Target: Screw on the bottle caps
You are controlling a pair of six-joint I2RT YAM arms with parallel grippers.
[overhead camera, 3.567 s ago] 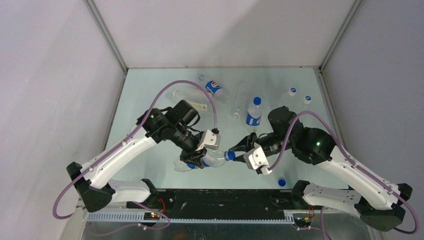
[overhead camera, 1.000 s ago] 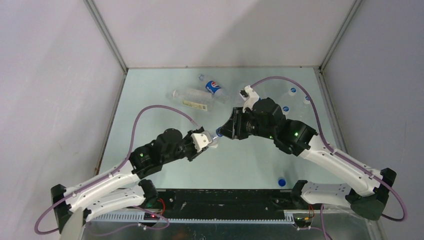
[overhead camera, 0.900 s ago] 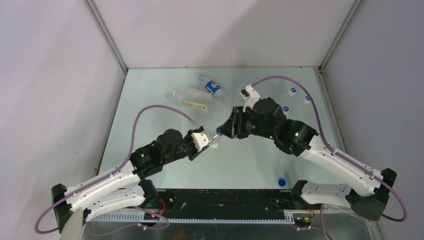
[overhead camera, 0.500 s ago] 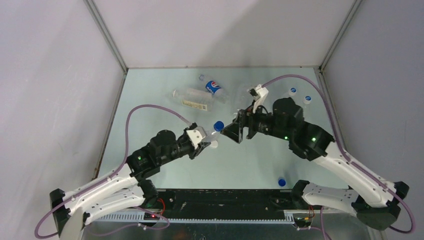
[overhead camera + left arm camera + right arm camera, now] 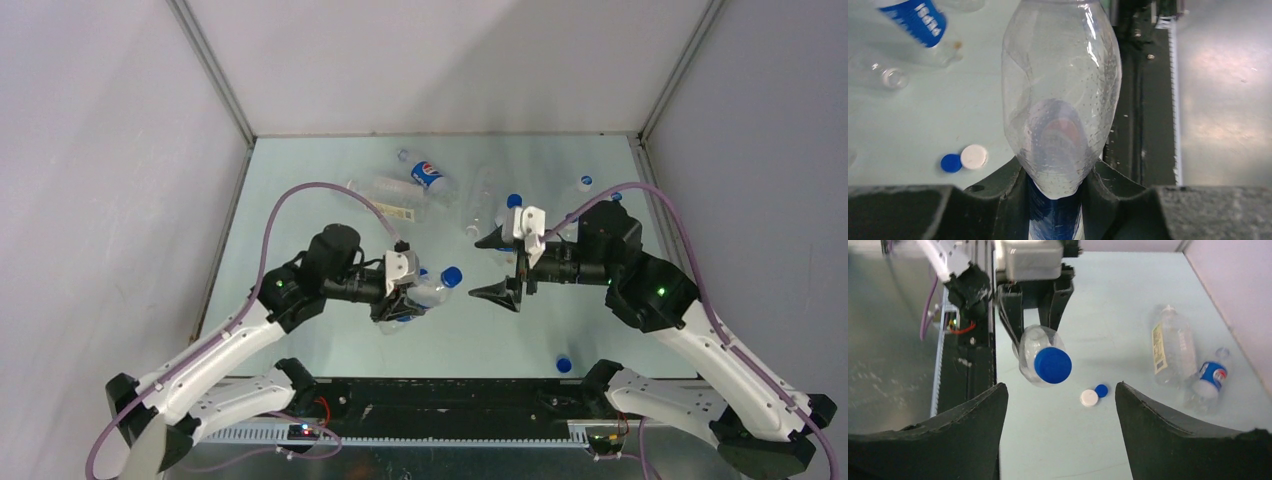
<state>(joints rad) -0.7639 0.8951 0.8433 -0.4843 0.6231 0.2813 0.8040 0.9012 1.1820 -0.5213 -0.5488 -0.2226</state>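
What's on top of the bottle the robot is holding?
A blue cap sits on the neck of the bottle. The cap covers the neck, so you cannot see how tightly it is screwed on. The other end shows beyond the left gripper.

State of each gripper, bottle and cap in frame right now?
left gripper: shut on held bottle
held bottle: off the table, screwed cap on its neck
right gripper: open, apart from screwed cap
Pepsi bottle: lying down, looks uncapped
labelled bottle: lying down
white cap: loose on table
loose blue cap: on table, beside white cap
front cap: loose on table
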